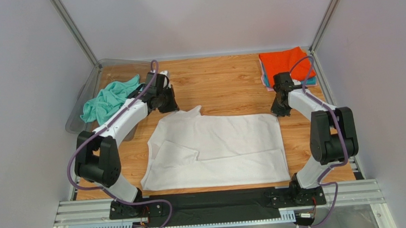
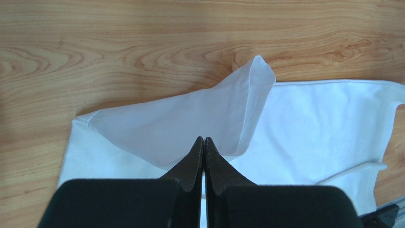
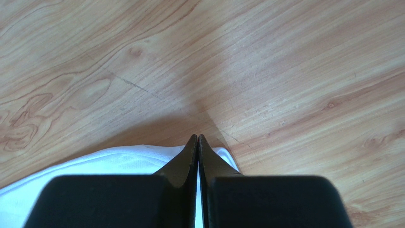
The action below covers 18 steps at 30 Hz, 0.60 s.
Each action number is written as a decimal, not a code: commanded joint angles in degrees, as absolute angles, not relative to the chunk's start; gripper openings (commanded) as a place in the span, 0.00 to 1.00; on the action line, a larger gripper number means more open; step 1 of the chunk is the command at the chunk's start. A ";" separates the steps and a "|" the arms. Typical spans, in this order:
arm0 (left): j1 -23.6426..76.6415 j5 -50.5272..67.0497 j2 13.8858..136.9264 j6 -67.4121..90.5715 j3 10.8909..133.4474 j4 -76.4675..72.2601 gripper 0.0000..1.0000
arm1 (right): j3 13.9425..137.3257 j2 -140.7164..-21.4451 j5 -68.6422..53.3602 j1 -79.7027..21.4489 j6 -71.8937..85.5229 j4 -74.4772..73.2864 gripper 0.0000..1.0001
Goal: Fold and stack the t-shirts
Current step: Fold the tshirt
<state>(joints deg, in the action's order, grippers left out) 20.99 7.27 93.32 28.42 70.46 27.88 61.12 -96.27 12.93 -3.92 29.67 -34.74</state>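
Observation:
A large white t-shirt (image 1: pixel 219 145) lies spread on the wooden table, with a sleeve folded in at its left. My left gripper (image 1: pixel 169 107) is shut on the shirt's far left edge. In the left wrist view the gripper (image 2: pixel 204 138) pinches a raised fold of the white fabric (image 2: pixel 190 118). My right gripper (image 1: pixel 278 110) is shut on the shirt's far right corner. In the right wrist view the gripper (image 3: pixel 197 137) sits over the white corner (image 3: pixel 95 164). A mint-green t-shirt (image 1: pixel 107 97) lies crumpled at the far left. A folded orange t-shirt (image 1: pixel 286 62) tops a stack at the far right, with teal and pink edges beneath.
A clear plastic tray (image 1: pixel 78 111) at the far left holds the mint-green shirt. White walls and metal frame posts enclose the table on three sides. Bare wood (image 1: pixel 224 82) shows between the tray and the stack.

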 commanded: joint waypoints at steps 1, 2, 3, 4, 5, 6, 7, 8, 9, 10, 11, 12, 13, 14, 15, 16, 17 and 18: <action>21.27 8.61 88.78 29.18 68.04 27.07 0.00 | 59.42 -91.33 11.70 -4.22 28.39 -34.19 0.00; 21.27 8.79 87.20 29.44 67.24 26.81 0.00 | 58.89 -90.62 11.43 -4.39 28.13 -34.10 0.00; 21.27 8.96 86.32 29.62 66.37 26.55 0.00 | 58.19 -88.79 11.25 -4.66 28.04 -34.01 0.00; 21.27 9.05 85.44 29.71 64.53 26.28 0.00 | 57.14 -88.07 11.34 -4.75 28.12 -34.19 0.00; 21.27 9.14 83.60 30.14 63.55 26.19 0.00 | 56.52 -86.59 11.25 -4.83 28.21 -34.54 0.00; 21.27 9.31 82.63 30.58 62.59 26.19 0.00 | 55.99 -85.88 11.42 -4.83 28.30 -34.98 0.00; 21.27 9.49 81.49 30.85 60.49 26.10 0.00 | 54.77 -85.09 11.69 -4.83 28.30 -35.33 0.00; 21.27 9.58 78.78 31.37 59.34 26.19 0.00 | 54.23 -83.51 11.60 -4.83 28.30 -35.42 0.00; 21.27 9.41 77.10 31.72 56.72 25.93 0.00 | 53.79 -82.71 11.60 -4.83 28.30 -35.68 0.00; 21.27 9.06 75.60 31.90 55.56 26.01 0.00 | 53.01 -81.84 11.43 -5.01 27.95 -35.86 0.00; 21.27 8.79 72.45 32.43 54.42 26.19 0.00 | 52.74 -80.26 11.34 -5.01 27.78 -36.12 0.00; 21.27 8.27 70.86 32.78 52.40 26.45 0.00 | 52.47 -79.55 11.34 -5.01 27.60 -36.65 0.00; 21.27 8.17 69.36 33.04 51.60 27.15 0.00 | 52.21 -78.76 11.25 -5.01 27.25 -37.00 0.00; 21.27 8.35 66.47 33.57 50.72 27.42 0.00 | 52.12 -77.53 11.25 -5.01 27.07 -37.35 0.00; 21.27 8.96 65.05 33.92 48.80 27.60 0.00 | 51.95 -76.91 11.42 -5.01 26.98 -37.96 0.00; 21.27 9.14 63.73 34.27 47.74 27.86 0.00 | 51.77 -76.21 11.43 -4.92 26.81 -38.23 0.00; 21.27 9.23 61.20 34.89 46.94 28.73 0.00 | 51.59 -75.16 11.60 -5.01 26.63 -38.58 0.00; 21.27 9.14 59.78 35.33 45.28 29.44 0.00 | 51.59 -74.62 11.78 -4.92 26.72 -39.19 0.00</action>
